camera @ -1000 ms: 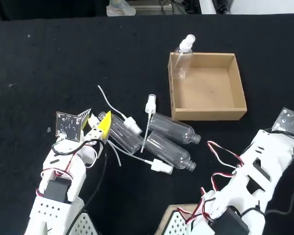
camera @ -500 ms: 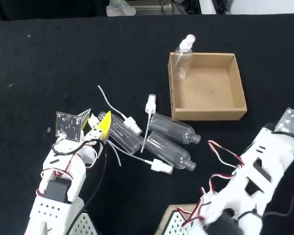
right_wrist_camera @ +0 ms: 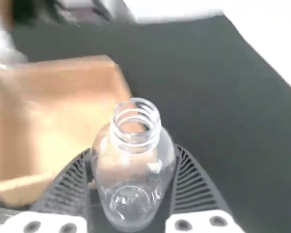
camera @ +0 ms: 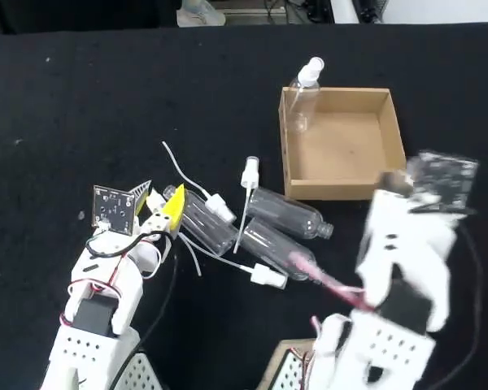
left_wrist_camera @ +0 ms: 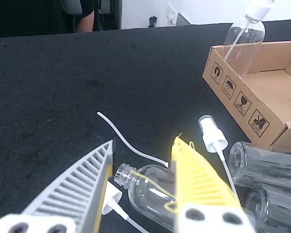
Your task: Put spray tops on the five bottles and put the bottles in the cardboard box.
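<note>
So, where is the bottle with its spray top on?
High view: the bottle stands inside the box, in its far left corner, beyond the bare bottles lying on the table.

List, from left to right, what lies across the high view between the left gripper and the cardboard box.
left gripper → uncapped bottle with its neck between the jaws → loose spray top nearest the box → cardboard box
</note>
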